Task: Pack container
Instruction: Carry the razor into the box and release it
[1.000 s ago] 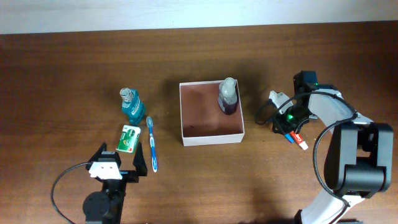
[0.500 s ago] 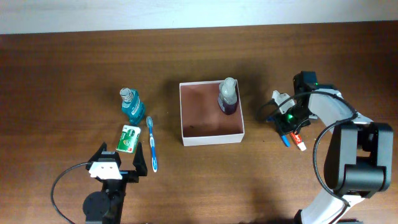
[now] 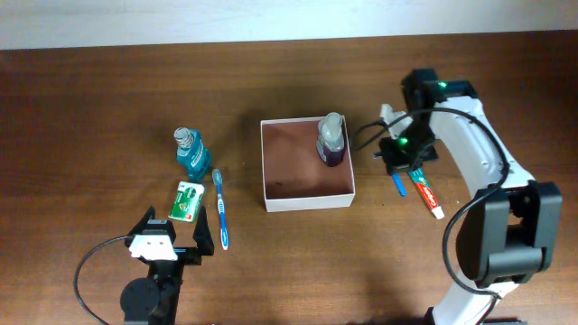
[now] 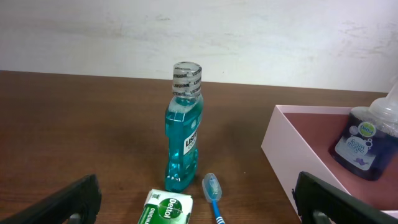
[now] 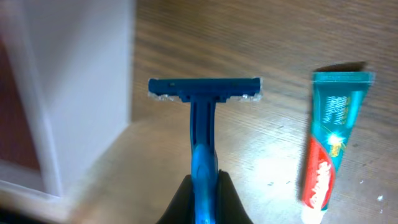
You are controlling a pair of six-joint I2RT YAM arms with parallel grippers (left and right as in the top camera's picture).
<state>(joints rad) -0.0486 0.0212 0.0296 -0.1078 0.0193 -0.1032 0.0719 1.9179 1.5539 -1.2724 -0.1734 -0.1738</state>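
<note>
Right claw (image 5: 204, 188) pinching blue razor (image 5: 203, 118) (head outward), near container (image 5: 84, 93)

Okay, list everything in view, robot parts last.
container: one, white walls, reddish-brown floor, centre
clear bottle: one, dark blue liquid, inside container
mouthwash bottle: one, teal, left of container
small box: one, green, beside toothbrush
toothbrush: one, blue, left of container
razor: one, blue, right of container
toothpaste tube: one, teal-red, right of razor
left gripper: one, black, open, near edge
right gripper: one, black, shut on razor
</note>
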